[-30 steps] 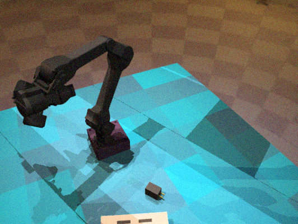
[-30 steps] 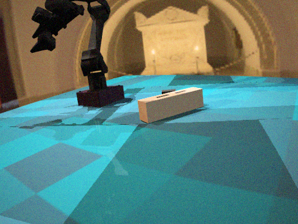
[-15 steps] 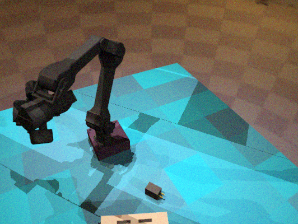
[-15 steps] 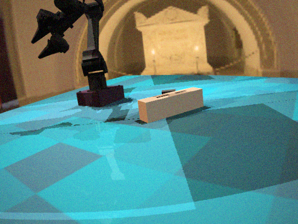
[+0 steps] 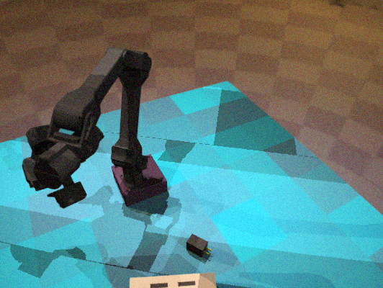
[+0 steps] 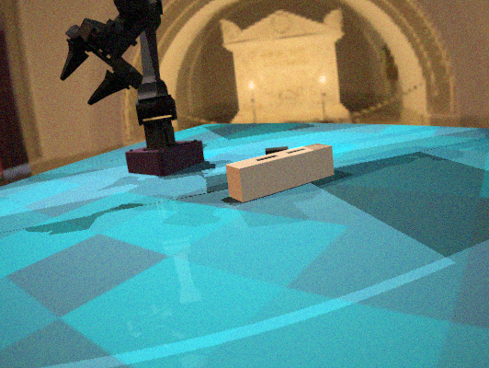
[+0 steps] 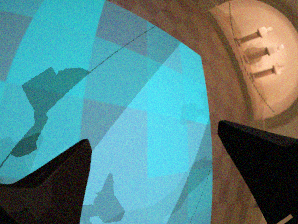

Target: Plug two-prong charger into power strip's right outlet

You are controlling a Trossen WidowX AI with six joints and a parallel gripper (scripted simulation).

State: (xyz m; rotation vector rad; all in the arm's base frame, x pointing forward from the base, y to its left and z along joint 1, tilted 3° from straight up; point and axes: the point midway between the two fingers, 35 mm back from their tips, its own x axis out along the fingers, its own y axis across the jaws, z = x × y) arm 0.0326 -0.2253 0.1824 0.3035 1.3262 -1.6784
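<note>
The charger [image 5: 196, 245] [image 6: 276, 150] is a small dark brown block lying on the table, its two brass prongs pointing right in the top view. In the exterior view only its top shows behind the power strip. The power strip [image 5: 140, 282] [image 6: 285, 172] is a long beige block with two dark slots on its top; the top view cuts it off at the bottom edge. My gripper [image 6: 75, 91] [image 7: 156, 136] is open and empty, high above the table and well to the left of the charger and strip. The wrist view shows neither of them.
The arm's dark purple base [image 5: 147, 191] [image 6: 181, 158] stands on the blue patchwork table [image 5: 252, 223] [image 6: 207, 285] [image 7: 170, 130], behind and left of the charger in the top view. The arm casts shadows on the table. The table's edge shows in the wrist view.
</note>
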